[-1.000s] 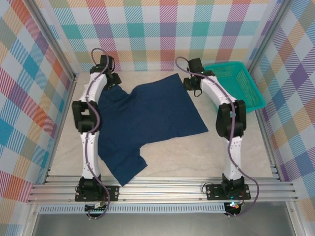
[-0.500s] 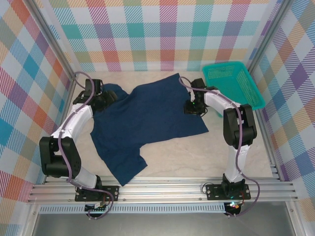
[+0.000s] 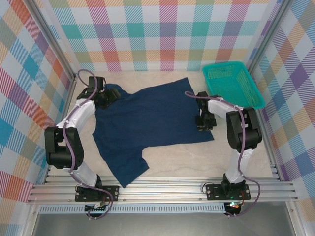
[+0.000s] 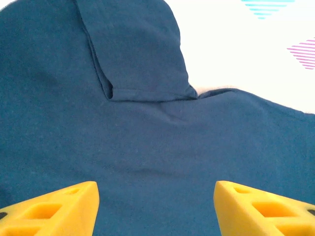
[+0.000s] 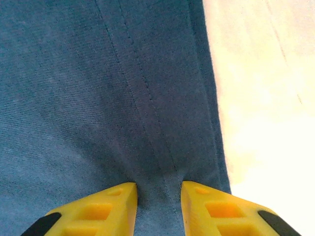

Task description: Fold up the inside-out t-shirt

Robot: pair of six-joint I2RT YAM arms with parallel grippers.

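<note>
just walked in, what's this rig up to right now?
Both arms are working a dark navy t-shirt spread on the table. The right gripper is down on the shirt's right edge, its fingers part open on the flat cloth by the hem, pinching nothing. The left gripper sits over the far-left shoulder near the folded-over sleeve, jaws wide and holding nothing. No fold is made yet. A teal basket stands at the far right.

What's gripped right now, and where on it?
Nothing is gripped; the right gripper is part open, pressing on the navy t-shirt at its stitched hem, near the side edge. The left gripper is open above the cloth, holding nothing.
</note>
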